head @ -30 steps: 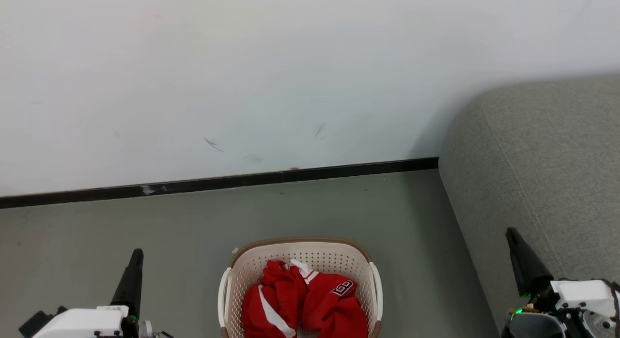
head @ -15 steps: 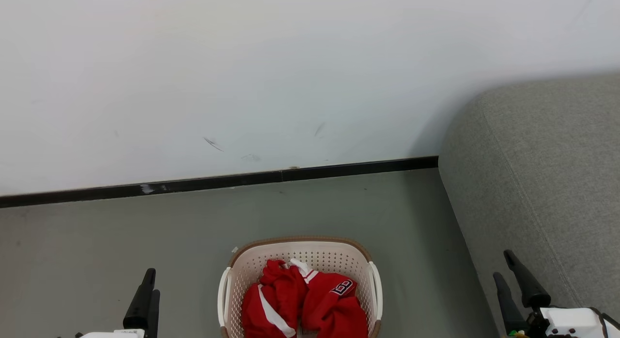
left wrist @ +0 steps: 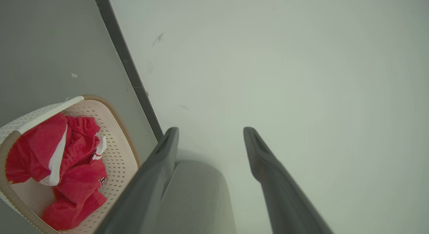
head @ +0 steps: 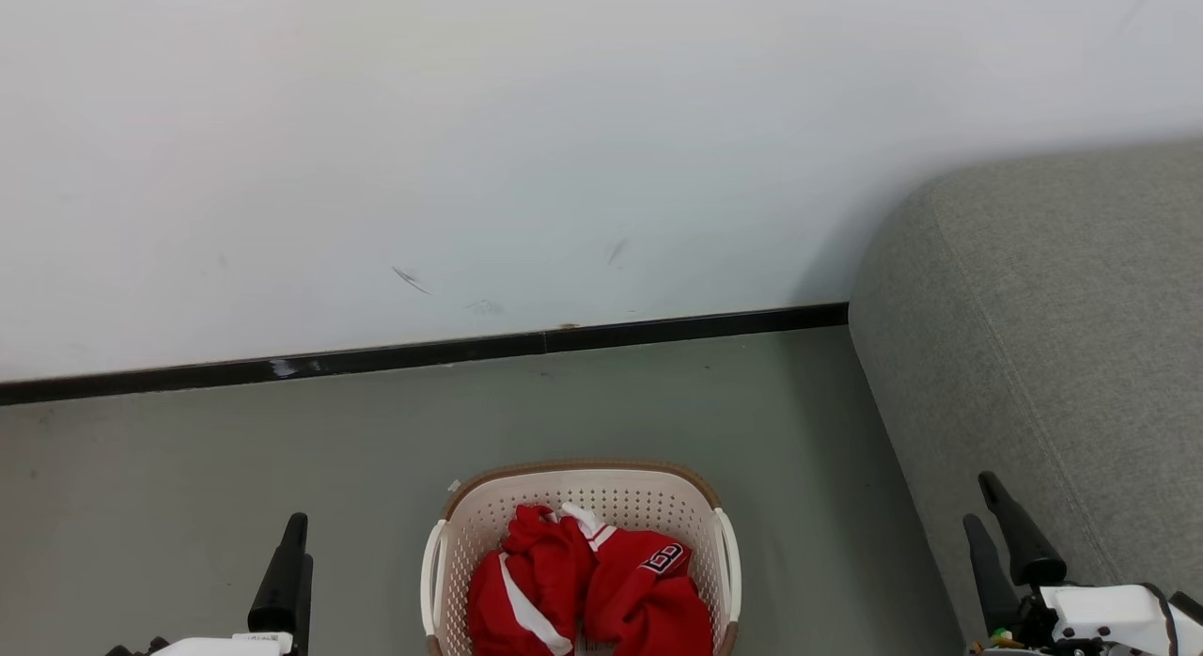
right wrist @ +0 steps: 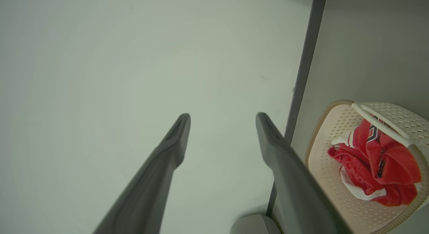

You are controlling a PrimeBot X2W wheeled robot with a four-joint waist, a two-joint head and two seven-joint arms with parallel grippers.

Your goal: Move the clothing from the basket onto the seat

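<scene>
In the head view my left gripper (head: 299,543) rises from the bottom edge at the lower left, over the grey floor (head: 235,449). My right gripper (head: 979,499) rises at the lower right, in front of the side of the grey sofa (head: 1053,336). Between them, at the bottom middle, the basket (head: 583,470) stands on the floor, near the sofa but apart from it. The red clothing (head: 611,590) lies bunched inside it, with a white stripe (head: 528,611) on the left part and a dark lettered patch (head: 663,558) on the right part. Beyond the basket a black skirting board (head: 423,355) runs along the foot of a white wall (head: 470,120). In the left wrist view my two fingers (left wrist: 164,150) stand wide apart with the wall beyond them, and the gripper holds nothing. The basket sits at the lower left of that view with the clothing heaped in it, and a rounded corner of the sofa shows low between the fingers. In the right wrist view my fingers are likewise spread wide and empty, pointing at the wall. There the basket with the clothing is at the lower right, and a bit of the sofa shows at the bottom edge. All the clothing I can see lies in the basket.
</scene>
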